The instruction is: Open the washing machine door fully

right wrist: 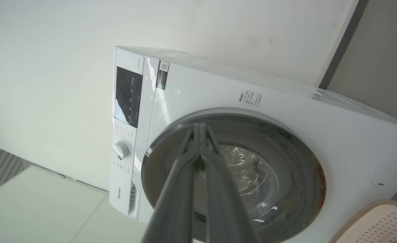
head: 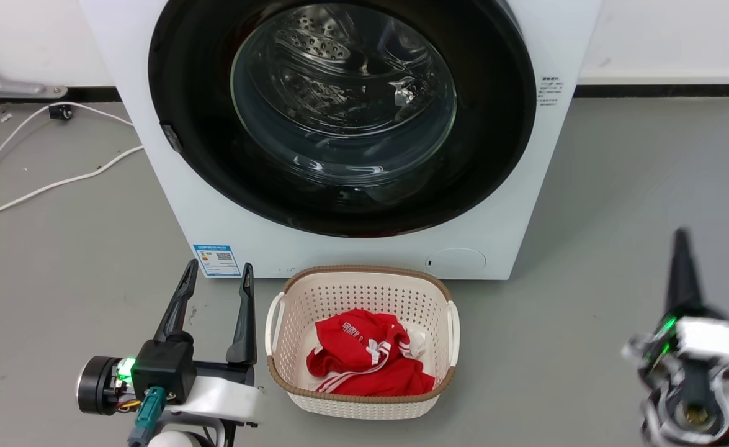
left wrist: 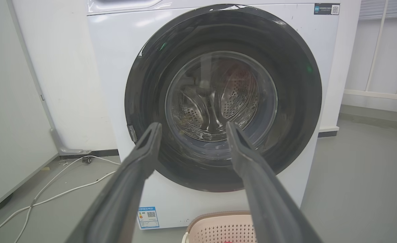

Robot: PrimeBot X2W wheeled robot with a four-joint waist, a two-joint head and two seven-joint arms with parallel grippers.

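Two claws sit low at the near edge of the head view, both well short of the washing machine (head: 550, 155), which stands on the grey floor (head: 618, 205) against a pale wall. The washing machine door (head: 342, 112) is closed. Its glossy black ring lies flush on the white front, and its clear glass bowl shows the perforated steel drum behind it. A small grey tab (head: 172, 138) sits on the ring's left edge.

The left claw (head: 219, 268) is at the lower left, its two dark fingers spread apart with nothing between them. It points toward the machine's lower left corner, near the blue label (head: 216, 259). In the left wrist view these fingers frame the lower half of the door without touching it.

The right claw (head: 680, 239) is at the lower right and blurred in the head view. The right wrist view shows its fingers pressed together tip to tip, gripping nothing and aimed at the door's rim from well apart.

A pale perforated basket (head: 364, 271) stands on the floor just in front of the machine, below the door and between the two claws. It holds a red garment (head: 364, 360). A round cap (head: 457, 259) sits low on the machine's front, just behind the basket. A white cable (head: 48, 186) trails over the floor to the machine's left.
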